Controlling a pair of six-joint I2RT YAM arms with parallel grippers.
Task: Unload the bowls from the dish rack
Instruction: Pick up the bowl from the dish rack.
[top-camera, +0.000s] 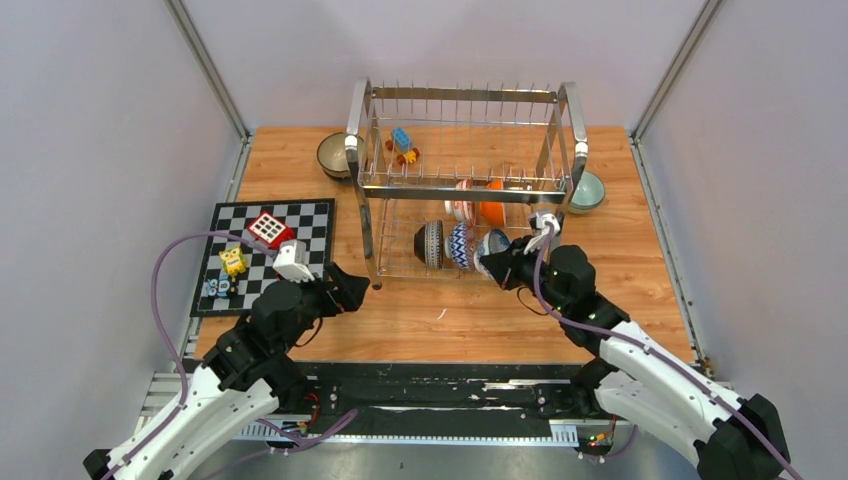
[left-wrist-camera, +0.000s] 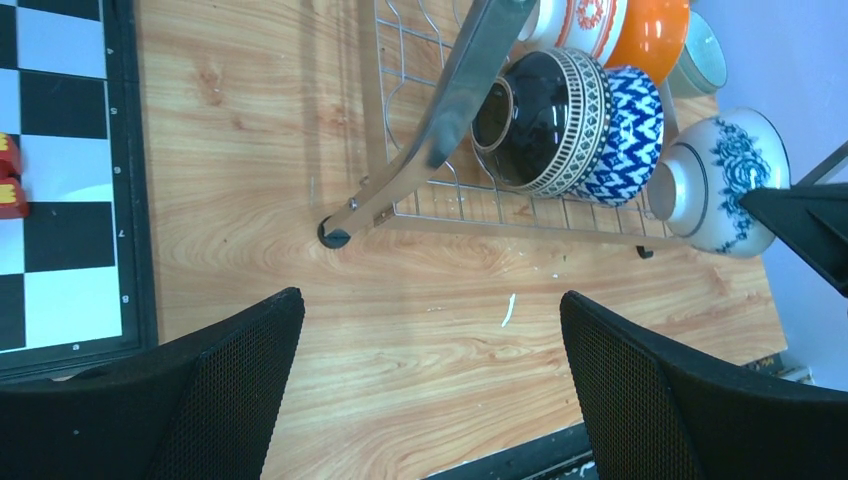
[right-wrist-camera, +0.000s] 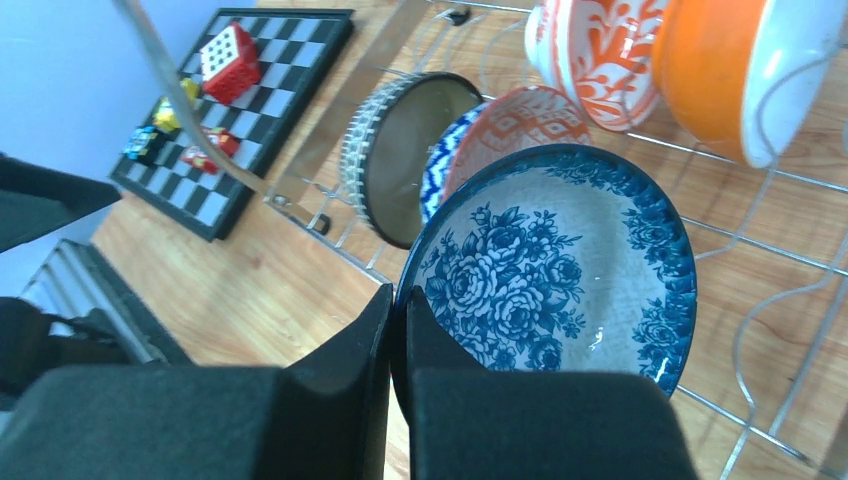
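Your right claw (right-wrist-camera: 399, 305) pinches the blue flowered bowl (right-wrist-camera: 545, 265) by its rim at the rack (top-camera: 465, 187). Your left claw (left-wrist-camera: 430, 320) hangs spread over the table (left-wrist-camera: 250, 150).

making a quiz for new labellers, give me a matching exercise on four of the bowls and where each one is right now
Things:
1. blue rose bowl
2. speckled brown bowl
3. mint green bowl
4. orange bowl

Places:
a. on the table beside the right end of the dish rack
b. standing in the dish rack, behind the front row of bowls
c. rim pinched by the right gripper
d. on the table beside the left end of the dish rack

Pairs: 1-c, 2-d, 3-a, 4-b
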